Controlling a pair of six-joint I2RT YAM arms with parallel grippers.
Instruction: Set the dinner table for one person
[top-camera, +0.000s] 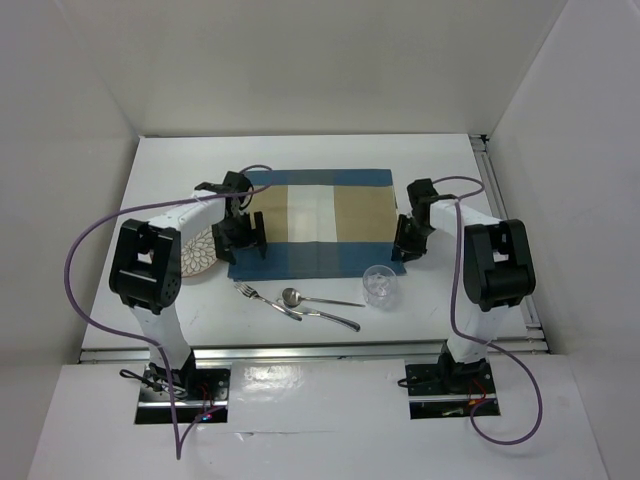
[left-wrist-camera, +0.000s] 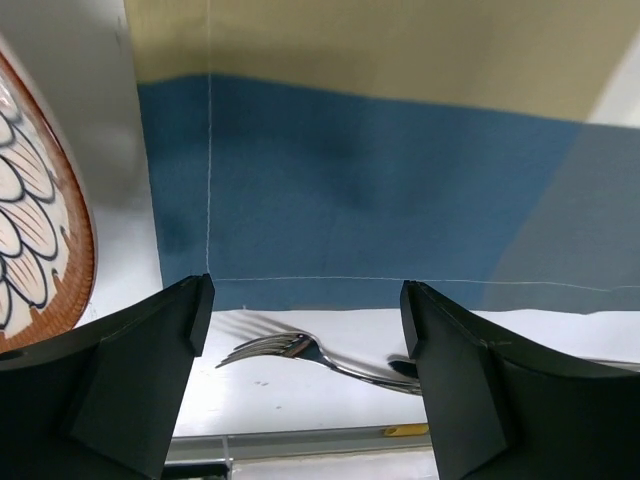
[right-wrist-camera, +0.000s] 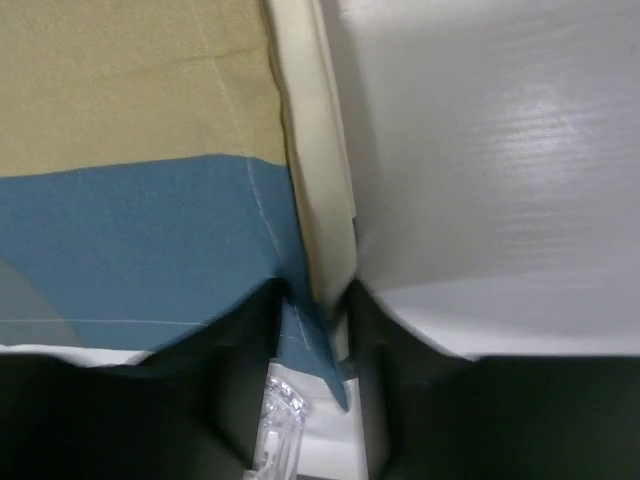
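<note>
From the top view, the dinner table (top-camera: 180, 170) is the big white surface under everything, and the blue-and-tan placemat (top-camera: 312, 222) lies flat around the middle of it. The left gripper (top-camera: 240, 236) sits over the placemat's near left corner and the right gripper (top-camera: 408, 246) is down at its near right corner. There's a patterned plate (top-camera: 200, 250) just off the placemat's left edge, partly under the left arm. A fork (top-camera: 266, 298), a spoon (top-camera: 300, 297) and a clear glass (top-camera: 380, 285) sit on the table just in front of the placemat's near edge. In the left wrist view, the left gripper (left-wrist-camera: 305, 310) has its jaws spread wide with nothing between them, hanging above the placemat's (left-wrist-camera: 350, 190) near blue border. The plate (left-wrist-camera: 30, 230) is off that border's left side, and the fork (left-wrist-camera: 290, 350) lies on the white table (left-wrist-camera: 290, 400) just past it. In the right wrist view, the right gripper (right-wrist-camera: 315, 300) is pinched narrow onto the placemat's (right-wrist-camera: 150, 230) right edge, with a blue corner poking out between the fingers. The glass (right-wrist-camera: 275, 420) shows just below, and bare table (right-wrist-camera: 480, 150) fills the area right of the placemat.
</note>
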